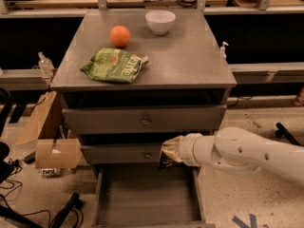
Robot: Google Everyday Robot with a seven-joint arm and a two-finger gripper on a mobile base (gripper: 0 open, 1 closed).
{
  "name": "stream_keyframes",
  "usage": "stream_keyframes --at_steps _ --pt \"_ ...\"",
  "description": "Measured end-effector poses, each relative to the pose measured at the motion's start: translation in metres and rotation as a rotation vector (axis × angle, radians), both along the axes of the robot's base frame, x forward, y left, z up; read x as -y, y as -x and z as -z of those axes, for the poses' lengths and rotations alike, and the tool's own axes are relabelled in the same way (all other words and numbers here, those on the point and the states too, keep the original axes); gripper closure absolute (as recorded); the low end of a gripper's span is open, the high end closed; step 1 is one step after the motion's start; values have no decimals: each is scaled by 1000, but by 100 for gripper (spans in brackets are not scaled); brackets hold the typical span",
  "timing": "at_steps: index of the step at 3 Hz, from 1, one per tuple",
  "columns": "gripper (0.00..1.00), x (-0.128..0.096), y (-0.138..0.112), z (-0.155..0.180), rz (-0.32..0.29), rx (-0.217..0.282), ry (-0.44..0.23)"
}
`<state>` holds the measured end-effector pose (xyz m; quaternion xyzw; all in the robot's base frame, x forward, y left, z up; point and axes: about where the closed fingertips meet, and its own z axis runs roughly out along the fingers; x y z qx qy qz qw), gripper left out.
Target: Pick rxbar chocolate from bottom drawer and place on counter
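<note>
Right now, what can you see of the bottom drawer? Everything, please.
The bottom drawer is pulled out toward the camera, under the shut middle drawer. It is a wide, shallow grey tray with low side walls and a plain, matte floor. Nothing shows on the visible floor. Its front edge runs out of the picture. The gripper hangs above its rear right corner with a small dark item at its tip. Neither visibly touches the drawer.
</note>
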<state>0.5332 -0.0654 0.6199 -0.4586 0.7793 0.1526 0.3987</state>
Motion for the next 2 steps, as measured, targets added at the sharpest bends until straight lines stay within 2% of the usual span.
stream_keyframes --at_steps 1,2 --pt "100 -8 -4 -71 47 36 12" --pt "100 0 -4 -126 81 96 94"
